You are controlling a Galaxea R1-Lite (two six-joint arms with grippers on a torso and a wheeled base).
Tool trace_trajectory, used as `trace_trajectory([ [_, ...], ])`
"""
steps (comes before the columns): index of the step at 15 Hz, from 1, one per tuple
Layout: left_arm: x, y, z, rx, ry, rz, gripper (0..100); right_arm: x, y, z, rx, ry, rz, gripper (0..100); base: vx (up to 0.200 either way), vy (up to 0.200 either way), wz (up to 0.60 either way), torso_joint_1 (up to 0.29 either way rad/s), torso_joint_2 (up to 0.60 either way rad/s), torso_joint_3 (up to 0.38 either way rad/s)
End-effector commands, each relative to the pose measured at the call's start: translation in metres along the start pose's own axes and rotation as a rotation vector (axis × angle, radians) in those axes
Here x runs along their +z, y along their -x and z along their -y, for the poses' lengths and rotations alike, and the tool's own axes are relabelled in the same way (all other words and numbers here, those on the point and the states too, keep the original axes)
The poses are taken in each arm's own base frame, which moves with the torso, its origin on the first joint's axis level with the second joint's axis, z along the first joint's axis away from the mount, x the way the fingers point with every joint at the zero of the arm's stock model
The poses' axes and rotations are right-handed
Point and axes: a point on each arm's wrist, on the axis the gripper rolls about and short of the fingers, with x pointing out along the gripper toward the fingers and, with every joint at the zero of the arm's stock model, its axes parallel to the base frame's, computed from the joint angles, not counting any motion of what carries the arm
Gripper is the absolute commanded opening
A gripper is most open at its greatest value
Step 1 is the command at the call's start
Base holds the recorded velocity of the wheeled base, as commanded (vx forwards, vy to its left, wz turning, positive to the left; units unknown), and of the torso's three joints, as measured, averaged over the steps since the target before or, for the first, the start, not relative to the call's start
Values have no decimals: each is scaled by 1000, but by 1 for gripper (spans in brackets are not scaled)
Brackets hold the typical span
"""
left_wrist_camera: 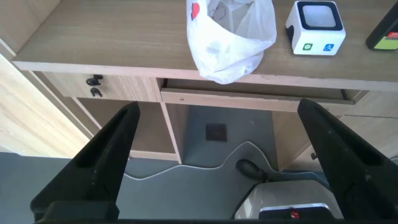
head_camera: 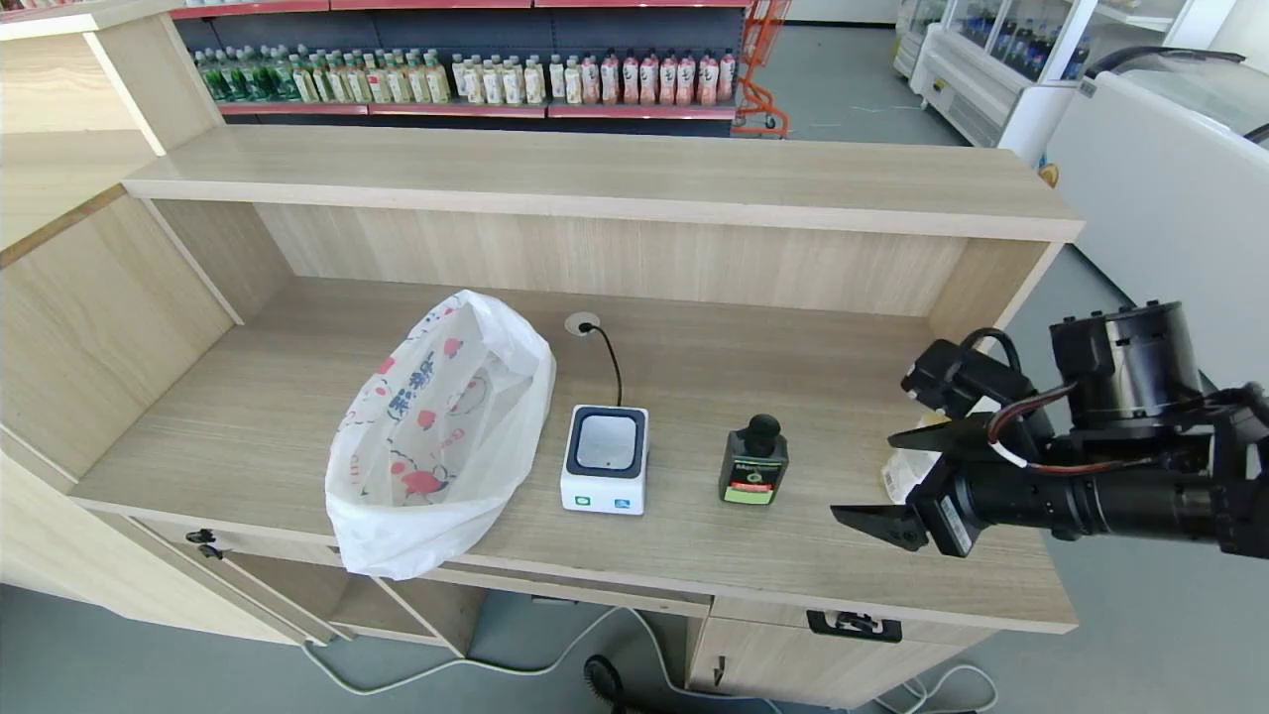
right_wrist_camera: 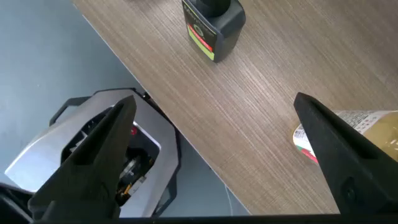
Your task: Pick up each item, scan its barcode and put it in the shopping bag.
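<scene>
Bright, even overhead light; soft shadows

Right arm (head_camera: pixel 1110 501) comes in from right, forearm near level, wrist pointing left. At its end right gripper (head_camera: pixel 897 476) wide open, fingers (head_camera: pixel 937 436) spread far apart, holding nothing. Also wide open and holding nothing: left gripper (left_wrist_camera: pixel 217 162), aimed forward and down.
</scene>
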Motion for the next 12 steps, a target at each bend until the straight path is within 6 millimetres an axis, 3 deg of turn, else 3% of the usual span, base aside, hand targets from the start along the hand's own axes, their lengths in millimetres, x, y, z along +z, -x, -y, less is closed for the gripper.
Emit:
trace_trajectory([
  [1,0,0,0,0,0,0,100,-17,-29,4,14,10,-53,100,0,0,0,0,0,0],
  [6,0,0,0,0,0,0,100,-25,-58,7,54,42,-25,100,0,0,0,0,0,0],
  [12,0,0,0,0,0,0,100,-19,-98,26,64,74,103,100,0,0,0,0,0,0],
])
